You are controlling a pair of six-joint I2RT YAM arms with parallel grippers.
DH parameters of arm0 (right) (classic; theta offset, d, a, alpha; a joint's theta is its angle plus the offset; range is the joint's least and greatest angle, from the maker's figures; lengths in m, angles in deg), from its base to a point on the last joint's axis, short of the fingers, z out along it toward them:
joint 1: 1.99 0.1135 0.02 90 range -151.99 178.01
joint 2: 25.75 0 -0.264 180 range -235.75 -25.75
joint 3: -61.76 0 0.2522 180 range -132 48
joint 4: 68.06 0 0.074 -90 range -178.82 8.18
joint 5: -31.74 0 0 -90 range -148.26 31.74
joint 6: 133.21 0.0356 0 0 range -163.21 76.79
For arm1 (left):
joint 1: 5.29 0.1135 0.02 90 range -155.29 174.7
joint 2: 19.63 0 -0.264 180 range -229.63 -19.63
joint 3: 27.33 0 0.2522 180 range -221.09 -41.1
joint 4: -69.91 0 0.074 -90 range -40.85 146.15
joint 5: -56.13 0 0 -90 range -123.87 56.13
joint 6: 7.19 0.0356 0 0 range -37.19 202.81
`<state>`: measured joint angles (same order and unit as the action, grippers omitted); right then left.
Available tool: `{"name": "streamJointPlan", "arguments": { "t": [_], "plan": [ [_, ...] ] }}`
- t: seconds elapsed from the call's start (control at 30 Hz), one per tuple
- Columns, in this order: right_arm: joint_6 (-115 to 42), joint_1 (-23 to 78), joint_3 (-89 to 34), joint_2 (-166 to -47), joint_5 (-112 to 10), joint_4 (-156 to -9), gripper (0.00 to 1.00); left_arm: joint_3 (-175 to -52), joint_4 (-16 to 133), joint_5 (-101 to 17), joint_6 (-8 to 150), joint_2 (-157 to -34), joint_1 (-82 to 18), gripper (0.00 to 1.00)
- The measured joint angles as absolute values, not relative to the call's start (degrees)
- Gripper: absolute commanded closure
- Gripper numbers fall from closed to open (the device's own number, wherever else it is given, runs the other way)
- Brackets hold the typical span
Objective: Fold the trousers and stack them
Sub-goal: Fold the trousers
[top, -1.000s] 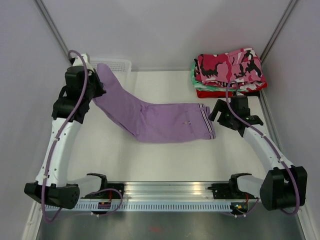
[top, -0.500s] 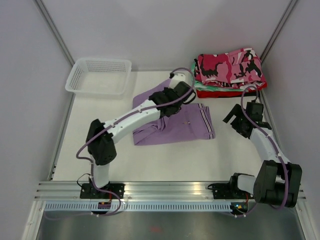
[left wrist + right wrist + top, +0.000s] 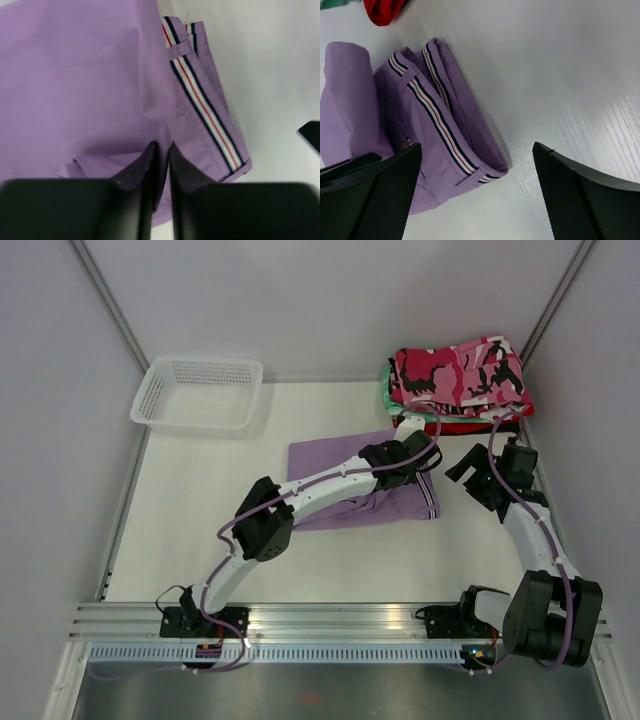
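Observation:
The lilac trousers (image 3: 322,456) lie in the middle of the table, with the leg half doubled over toward the striped waistband (image 3: 200,102). My left gripper (image 3: 418,458) reaches across them and is shut on a fold of the lilac fabric (image 3: 100,90) just beside the waistband. My right gripper (image 3: 482,476) is open and empty, a little to the right of the waistband end (image 3: 445,130). The pink, white and black camouflage trousers (image 3: 460,370) lie folded on top of a stack at the back right.
Under the camouflage pair lie a green-and-white garment (image 3: 388,390) and a red one (image 3: 470,426), whose edge also shows in the right wrist view (image 3: 382,10). A white mesh basket (image 3: 200,392) stands at the back left. Grey walls close in the table.
My left arm has swung from the back left across to the right with the trouser leg, folding it over onto the waistband half. My right gripper has drawn back slightly to the right.

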<state>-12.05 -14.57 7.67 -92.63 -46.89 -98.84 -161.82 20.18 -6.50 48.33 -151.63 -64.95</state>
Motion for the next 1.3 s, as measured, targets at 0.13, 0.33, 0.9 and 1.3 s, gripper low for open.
{"name": "streamJointPlan", "arguments": {
  "t": [0.13, 0.33, 0.9, 1.3],
  "plan": [
    [-13.10, -14.59, 9.17, -91.79, -46.23, -98.69, 0.02, -162.35, 20.23, -9.86, 45.57, -152.57, -65.26, 0.38],
    [-13.28, -14.59, 9.66, -91.75, -43.59, -97.68, 0.02, -160.40, 19.22, -13.99, 44.68, -149.21, -64.78, 0.00],
    [-13.91, 3.03, 2.90, -107.75, -33.66, -90.84, 0.19, -95.38, 30.22, -22.34, 43.54, -93.23, -38.42, 0.05],
    [-13.43, 6.04, 2.88, -109.48, -39.46, -96.22, 1.00, -88.69, 36.64, -26.21, 43.61, -97.75, -38.53, 0.06]
  ]
}}
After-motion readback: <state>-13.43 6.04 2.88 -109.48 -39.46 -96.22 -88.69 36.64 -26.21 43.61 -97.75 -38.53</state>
